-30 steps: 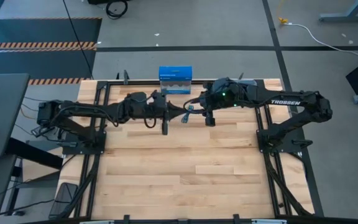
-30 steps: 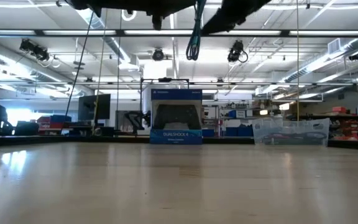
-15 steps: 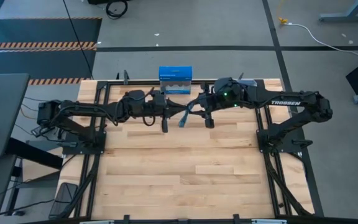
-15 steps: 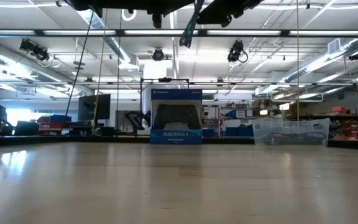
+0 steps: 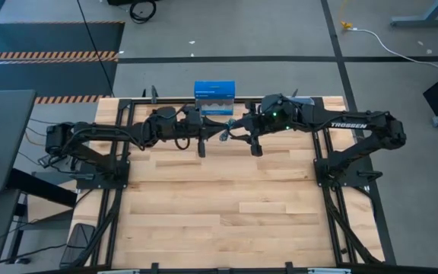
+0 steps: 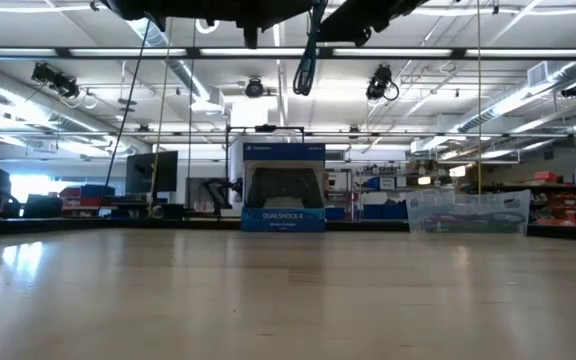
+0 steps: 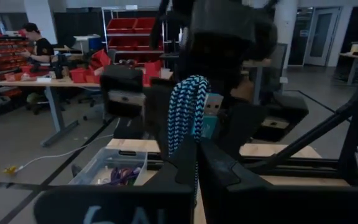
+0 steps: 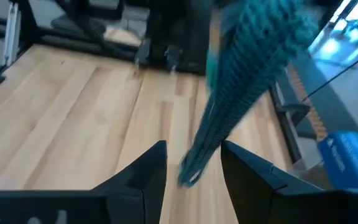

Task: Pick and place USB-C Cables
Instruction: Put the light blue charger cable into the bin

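A workshop with shelving and ceiling lights stretches behind the wooden counter (image 5: 226, 190), at whose far edge stand a blue box (image 5: 214, 97) and a clear tray (image 6: 466, 212). Both arms are raised high over the far middle of the counter, wrists nearly meeting. The teal cable (image 6: 306, 62) hangs between them as a folded bundle, well above the wood, dangling free in the low view. It looks like a mid-air handover, which would explain why the 2 grippers face each other so closely. In the left wrist view the bundle stands upright between the left gripper (image 7: 194, 158) fingers, which sit narrow around its lower end, apparently pinching it. In the right wrist view the cable (image 8: 241, 93) slants down through the gap of the right gripper (image 8: 194, 163), whose jaws stand apart on either side of it without visibly touching, so that side seems to have let go or not yet closed. The tray holds more coloured cables (image 7: 122, 177), hard to tell apart. Holding the bundle high keeps its loose loops off the counter during the pass.
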